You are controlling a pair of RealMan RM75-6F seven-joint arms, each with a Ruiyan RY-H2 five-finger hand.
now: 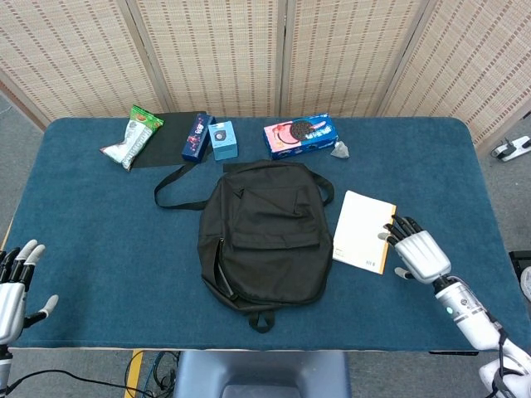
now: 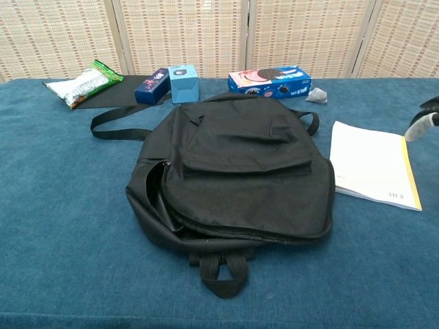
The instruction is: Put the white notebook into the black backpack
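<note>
The white notebook (image 1: pixel 362 230) (image 2: pixel 370 163) with a yellow spine lies flat on the blue table, just right of the black backpack (image 1: pixel 264 235) (image 2: pixel 236 171). The backpack lies flat, its side zip gaping at the left. My right hand (image 1: pixel 417 252) hovers at the notebook's right edge, fingers spread, holding nothing; only its fingertips (image 2: pixel 424 123) show at the chest view's right border. My left hand (image 1: pixel 15 292) is open at the near left corner, far from both things.
Along the table's far side lie a green snack bag (image 1: pixel 133 135), a dark blue box (image 1: pixel 197 136), a light blue box (image 1: pixel 223 139), a blue cookie box (image 1: pixel 300 135) and a small grey wrapper (image 1: pixel 340 149). The backpack's strap (image 1: pixel 170 184) loops out to the left.
</note>
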